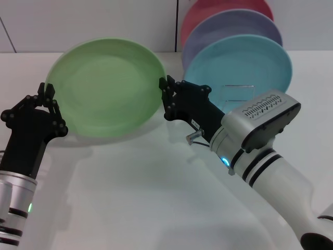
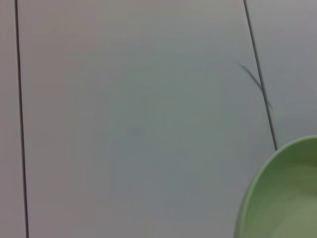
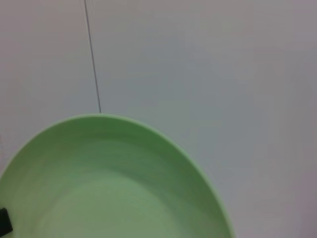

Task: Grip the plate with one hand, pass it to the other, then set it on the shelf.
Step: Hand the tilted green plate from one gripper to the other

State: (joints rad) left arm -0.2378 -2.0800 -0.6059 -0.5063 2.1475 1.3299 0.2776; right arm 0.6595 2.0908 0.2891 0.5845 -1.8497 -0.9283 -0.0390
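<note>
The handover is under way: the plate [image 1: 106, 86] hangs tilted above the tabletop [image 1: 145, 198], between the left tool [image 1: 49, 101] and right tool [image 1: 167, 91], each pinching an opposite rim. Next, probably, one tool lets go.

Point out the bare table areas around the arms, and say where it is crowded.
Bare white table lies between the two arms, below the light green plate held at opposite rims by the left tool and right tool. Crowded: the far right, where turquoise, lavender and red plates stand in the wire rack.
</note>
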